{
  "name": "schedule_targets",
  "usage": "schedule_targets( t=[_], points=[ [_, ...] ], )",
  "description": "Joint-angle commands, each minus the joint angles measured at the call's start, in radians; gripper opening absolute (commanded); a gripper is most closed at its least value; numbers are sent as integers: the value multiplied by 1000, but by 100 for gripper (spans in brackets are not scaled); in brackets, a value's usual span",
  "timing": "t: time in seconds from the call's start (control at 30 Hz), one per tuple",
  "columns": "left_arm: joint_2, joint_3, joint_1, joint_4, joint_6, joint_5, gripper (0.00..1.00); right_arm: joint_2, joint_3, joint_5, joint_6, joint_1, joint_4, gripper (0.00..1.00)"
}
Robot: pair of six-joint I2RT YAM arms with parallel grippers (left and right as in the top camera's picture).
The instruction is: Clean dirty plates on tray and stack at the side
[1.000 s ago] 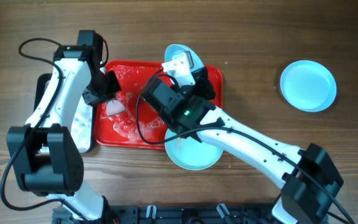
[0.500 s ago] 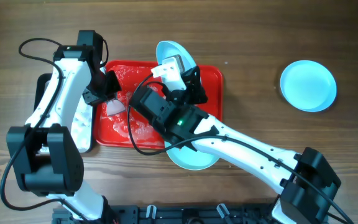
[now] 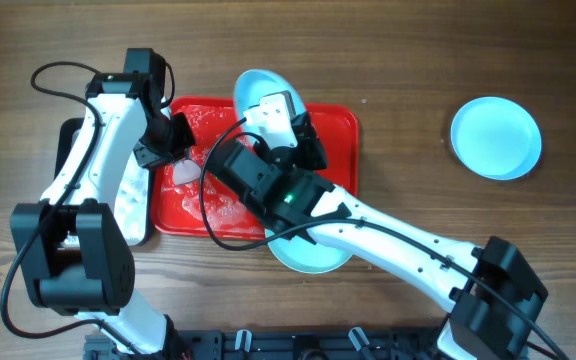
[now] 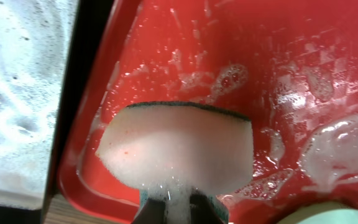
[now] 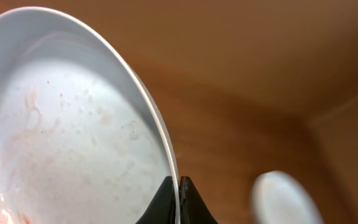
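The red tray [image 3: 340, 128] lies wet with foam [image 4: 328, 146] at table centre. My right gripper [image 3: 266, 100] is shut on the rim of a tilted pale-blue plate [image 3: 252, 84] held above the tray's back edge; its face [image 5: 67, 137] shows reddish smears away from the pinching fingers of that gripper [image 5: 179, 186]. A second plate [image 3: 313, 258] sits at the tray's front edge, partly under the right arm. A third plate [image 3: 496, 137] rests far right on the wood. My left gripper [image 3: 175, 152] is shut on a foamy sponge [image 4: 176, 146], held above the tray's left part [image 4: 166, 37].
A black-rimmed silver tray [image 4: 17, 93] with soapy water stands just left of the red tray, under the left arm [image 3: 98, 150]. A black rail [image 3: 268, 345] runs along the table's front edge. Bare wood stretches between the red tray and the far-right plate.
The right arm has carried the tilted plate leftward along the tray's back edge. The left gripper and sponge have stayed in place.
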Motion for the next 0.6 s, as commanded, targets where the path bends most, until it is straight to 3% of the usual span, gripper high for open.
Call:
schedule_targets(
  t=[0.0, 0.13, 0.33, 0.57],
  points=[
    [-15, 13, 3, 13, 8, 74, 4, 25, -26, -394, 240, -45, 1, 4],
    [-10, 7, -18, 51, 8, 155, 4, 55, -27, -629, 308, -121, 56, 4],
    [-3, 7, -93, 119, -36, 156, 4, 148, -27, -815, 352, -189, 94, 4],
    [-2, 7, -192, 182, -159, -29, 4, 257, -27, -992, 367, -245, 120, 4]
  ],
)
